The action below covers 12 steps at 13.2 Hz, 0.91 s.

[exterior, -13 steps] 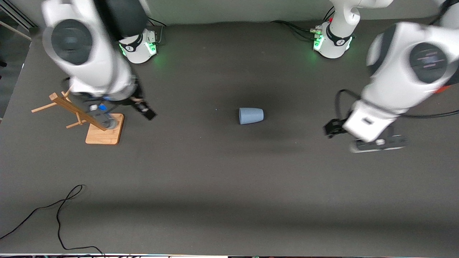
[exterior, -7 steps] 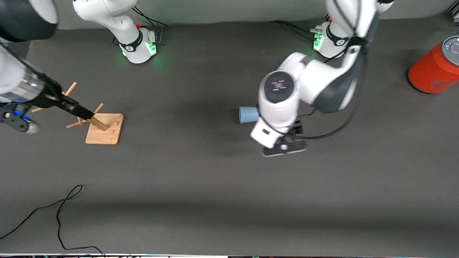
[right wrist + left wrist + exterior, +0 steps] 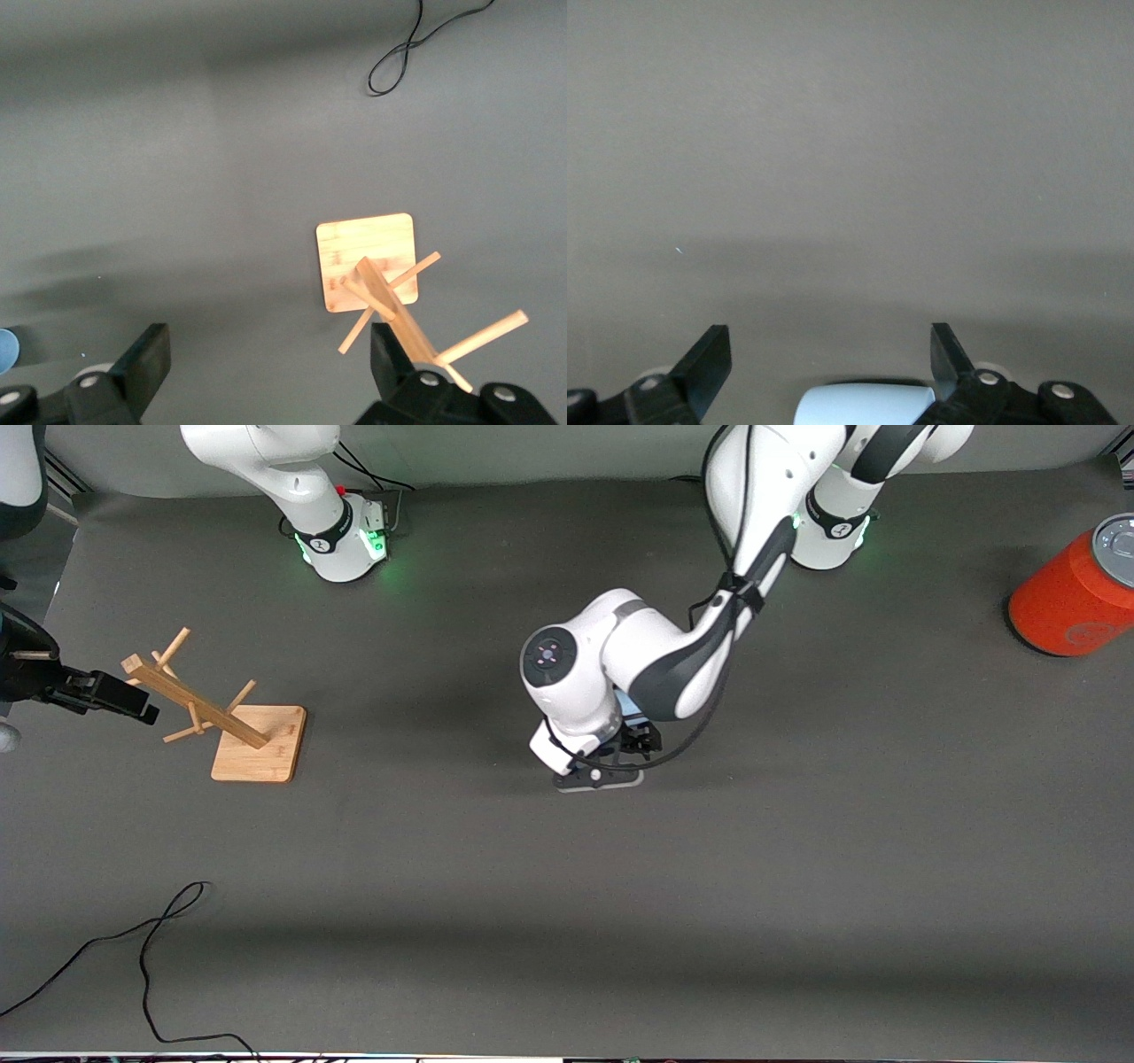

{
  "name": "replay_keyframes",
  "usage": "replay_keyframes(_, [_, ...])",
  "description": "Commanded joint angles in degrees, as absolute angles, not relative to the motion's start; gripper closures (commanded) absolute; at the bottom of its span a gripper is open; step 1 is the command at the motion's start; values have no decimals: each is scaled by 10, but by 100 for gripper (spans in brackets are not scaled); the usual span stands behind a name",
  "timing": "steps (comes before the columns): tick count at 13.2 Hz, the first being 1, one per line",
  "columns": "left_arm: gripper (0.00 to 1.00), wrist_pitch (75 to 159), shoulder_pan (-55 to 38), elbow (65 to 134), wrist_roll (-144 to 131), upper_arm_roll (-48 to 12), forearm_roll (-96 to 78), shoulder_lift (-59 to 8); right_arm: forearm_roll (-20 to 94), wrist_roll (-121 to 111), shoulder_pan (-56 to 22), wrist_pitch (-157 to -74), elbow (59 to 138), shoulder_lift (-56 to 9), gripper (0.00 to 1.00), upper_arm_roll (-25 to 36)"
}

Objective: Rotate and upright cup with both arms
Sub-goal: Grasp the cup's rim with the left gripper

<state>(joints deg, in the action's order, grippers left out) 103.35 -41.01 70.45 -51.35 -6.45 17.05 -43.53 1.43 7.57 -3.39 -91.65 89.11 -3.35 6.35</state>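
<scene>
Left hand (image 3: 829,363) low at mid-table, spread wide — right hand (image 3: 269,359) raised, spread

My cup (image 3: 864,405) looks smooth matt plastic; the table (image 3: 567,886) matt, cloth-like; the rack (image 3: 390,283) pale bare wood.

From the front I lose most of the cup (image 3: 631,707) under the left arm (image 3: 620,664). My left wrist view cuts it (image 3: 864,405) at the edge. The orange cylinder (image 3: 1076,598) is cropped too.
</scene>
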Motion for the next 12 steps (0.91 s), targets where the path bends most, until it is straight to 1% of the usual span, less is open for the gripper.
replay_keyframes(1, [0, 1019, -465, 696, -527, -54, 220, -457, 6, 52, -30, -932, 910, -16, 0, 53])
replay_keyframes(5, [0, 1015, -514, 729, -476, -55, 233, -477, 5, 18, -31, -933, 906, -17, 0, 54])
replay_keyframes(9, [4, 1001, -538, 772, -423, -55, 257, -478, 6, -15, -29, -933, 906, -17, 0, 59])
replay_keyframes(10, [8, 993, -538, 777, -405, -55, 259, -478, 6, -15, -22, -933, 906, -17, 0, 56])
replay_keyframes(11, [17, 985, -537, 780, -383, -55, 259, -478, 6, -14, -5, -933, 906, -18, 0, 49])
replay_keyframes(12, [35, 977, -537, 780, -363, -55, 259, -478, 6, -14, 7, -933, 906, -17, 0, 31])
